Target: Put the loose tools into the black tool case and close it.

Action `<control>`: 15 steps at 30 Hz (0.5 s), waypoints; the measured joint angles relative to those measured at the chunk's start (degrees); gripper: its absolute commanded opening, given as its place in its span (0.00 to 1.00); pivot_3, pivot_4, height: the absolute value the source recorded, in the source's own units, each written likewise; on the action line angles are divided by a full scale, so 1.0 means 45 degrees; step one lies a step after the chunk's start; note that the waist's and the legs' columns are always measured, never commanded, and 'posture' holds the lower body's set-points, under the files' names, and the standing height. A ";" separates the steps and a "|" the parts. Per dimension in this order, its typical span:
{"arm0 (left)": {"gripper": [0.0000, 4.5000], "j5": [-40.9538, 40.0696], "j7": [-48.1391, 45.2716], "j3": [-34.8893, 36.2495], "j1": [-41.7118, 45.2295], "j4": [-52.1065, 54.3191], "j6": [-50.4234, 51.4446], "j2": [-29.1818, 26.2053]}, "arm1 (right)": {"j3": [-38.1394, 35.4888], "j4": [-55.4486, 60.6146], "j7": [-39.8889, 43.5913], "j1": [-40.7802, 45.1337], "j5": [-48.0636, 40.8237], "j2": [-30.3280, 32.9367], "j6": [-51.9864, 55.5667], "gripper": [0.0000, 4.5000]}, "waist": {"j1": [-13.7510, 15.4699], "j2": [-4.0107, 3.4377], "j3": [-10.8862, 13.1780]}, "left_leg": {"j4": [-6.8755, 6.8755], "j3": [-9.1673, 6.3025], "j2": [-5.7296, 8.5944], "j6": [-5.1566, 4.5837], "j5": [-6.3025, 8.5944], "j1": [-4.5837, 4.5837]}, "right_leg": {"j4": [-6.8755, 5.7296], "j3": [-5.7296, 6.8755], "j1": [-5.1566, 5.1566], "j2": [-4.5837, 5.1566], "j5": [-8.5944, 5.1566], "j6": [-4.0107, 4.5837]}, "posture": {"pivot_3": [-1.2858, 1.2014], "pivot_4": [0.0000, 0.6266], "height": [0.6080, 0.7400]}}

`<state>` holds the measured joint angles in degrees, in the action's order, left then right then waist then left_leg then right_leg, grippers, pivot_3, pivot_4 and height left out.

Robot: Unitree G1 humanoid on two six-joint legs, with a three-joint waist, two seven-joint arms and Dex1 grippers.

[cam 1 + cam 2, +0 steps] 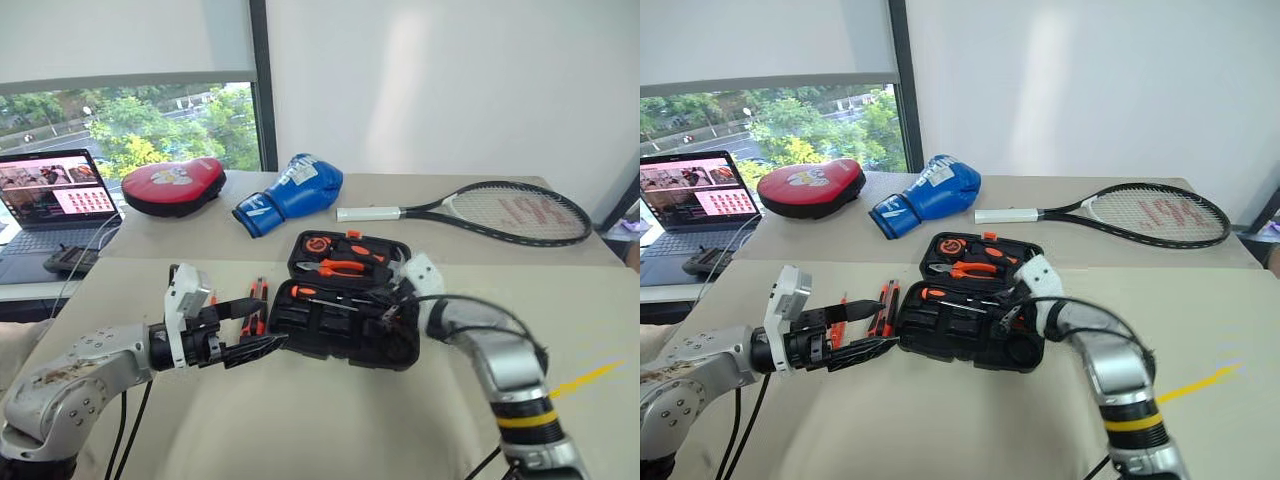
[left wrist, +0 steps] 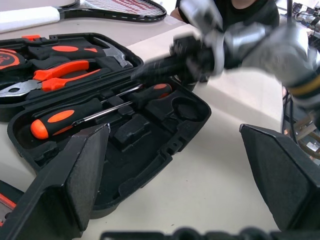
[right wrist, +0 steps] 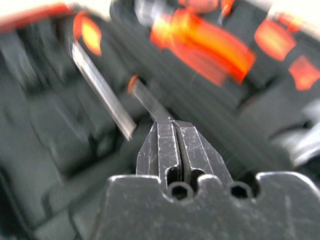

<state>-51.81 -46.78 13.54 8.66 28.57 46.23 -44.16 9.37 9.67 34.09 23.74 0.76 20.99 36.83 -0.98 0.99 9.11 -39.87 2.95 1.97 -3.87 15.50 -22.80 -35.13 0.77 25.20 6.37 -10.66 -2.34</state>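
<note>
One black tool case (image 1: 345,305) lies open near the middle of the table (image 1: 300,420), two screwdrivers (image 2: 95,107) already seated in its front half. A couple of loose orange-and-black tools (image 1: 255,305) rest on the table just beside its left end. The left gripper (image 1: 250,330) reaches level toward that end, fingers spread wide; the right gripper (image 3: 172,135) points down into the case, fingers pressed together, holding nothing.

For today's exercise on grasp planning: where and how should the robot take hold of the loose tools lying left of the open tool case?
Judging from the head views, grip the loose tools one at a time across the handle's middle, coming from above: they lie flat on the table, side by side, close beside the black tool case. The open left gripper is nearest.
</note>
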 measured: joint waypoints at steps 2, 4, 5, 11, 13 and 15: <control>1.00 0.0014 0.0006 -0.0004 0.0016 -0.0015 -0.0005 0.0029 | 0.0499 -0.0150 -0.0238 -0.0028 0.0480 0.0116 -0.0283 0.01 | 0.0002 0.0030 -0.0018 | 0.0011 0.0000 -0.0014 -0.0004 0.0003 0.0085 | 0.0013 0.0007 -0.0087 -0.0023 -0.0010 0.0016 | 0.52 0.24 1.00; 1.00 0.0024 0.0014 -0.0001 0.0006 -0.0028 -0.0005 0.0042 | 0.1075 -0.0336 -0.0272 -0.0027 0.0966 0.0521 -0.0739 0.01 | 0.0016 0.0035 -0.0020 | 0.0025 -0.0001 -0.0025 -0.0044 0.0029 0.0197 | 0.0030 0.0013 -0.0204 -0.0027 -0.0024 0.0032 | 0.52 0.24 1.00; 1.00 0.0037 0.0022 0.0025 -0.0063 -0.0027 -0.0012 0.0041 | 0.1344 -0.0334 -0.0186 -0.0025 0.1183 0.0774 -0.0956 0.01 | 0.0025 0.0043 -0.0028 | 0.0030 -0.0002 -0.0031 -0.0104 0.0067 0.0238 | 0.0029 0.0015 -0.0228 -0.0028 -0.0034 0.0040 | 0.52 0.24 1.00; 1.00 0.0870 0.2220 0.0628 -0.0649 -0.0510 -0.0246 0.1126 | 0.0522 -0.0108 0.0305 -0.0824 0.0279 0.0701 -0.2764 0.01 | 0.0106 0.0115 -0.0075 | 0.0037 -0.0010 -0.0065 -0.0082 0.0098 0.0244 | 0.0016 0.0010 -0.0227 -0.0051 -0.0060 0.0047 | 0.52 0.24 1.00; 1.00 0.1368 0.3646 0.0904 -0.0749 -0.0667 -0.0198 0.1648 | -0.0196 0.0717 0.1089 -0.1357 -0.1580 0.0148 -0.2692 0.13 | 0.0030 0.0116 -0.0070 | 0.0037 -0.0011 -0.0091 0.0028 0.0048 0.0166 | 0.0015 -0.0004 -0.0149 -0.0068 -0.0055 0.0054 | 0.52 0.24 1.00; 1.00 0.1556 0.4809 0.1027 -0.0792 -0.0597 0.0026 0.2192 | -0.0642 0.1909 0.1847 -0.1444 -0.3143 0.0201 -0.2380 0.24 | 0.0024 0.0108 -0.0066 | 0.0038 -0.0010 -0.0106 0.0033 0.0050 0.0118 | 0.0012 0.0000 -0.0098 -0.0067 -0.0052 0.0058 | 0.52 0.24 1.00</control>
<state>-44.80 -25.14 18.16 5.09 25.88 46.35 -34.29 6.48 18.26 42.40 17.24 -13.38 21.89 26.12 -0.87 1.48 8.82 -39.70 2.90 1.49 -3.72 15.72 -22.27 -35.08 0.76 24.76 6.07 -10.90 -2.08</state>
